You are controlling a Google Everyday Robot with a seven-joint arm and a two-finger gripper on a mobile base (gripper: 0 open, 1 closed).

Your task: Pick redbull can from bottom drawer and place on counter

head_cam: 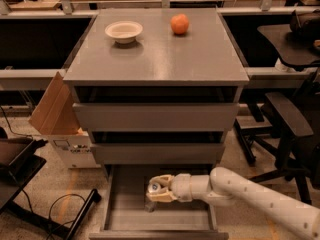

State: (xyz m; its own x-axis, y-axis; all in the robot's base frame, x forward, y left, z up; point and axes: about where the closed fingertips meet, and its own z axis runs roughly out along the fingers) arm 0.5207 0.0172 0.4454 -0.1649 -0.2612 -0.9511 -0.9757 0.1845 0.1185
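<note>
Grasp stage: hand (156, 192) lifting the can out of the open bottom drawer (150, 220)
Its fingers wrap the redbull can (153, 186), which is already raised off the drawer's floor; judged from this, the rest of the lift out and the placing on the grey tabletop (160, 59), near the white bowl (123, 31) and orange fruit (180, 24), remain

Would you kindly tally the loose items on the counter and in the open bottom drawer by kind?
white bowl: 1, on the counter
orange fruit: 1, on the counter
redbull can: 1, being lifted out of the bottom drawer, with the hand at it
Total: 3
</note>
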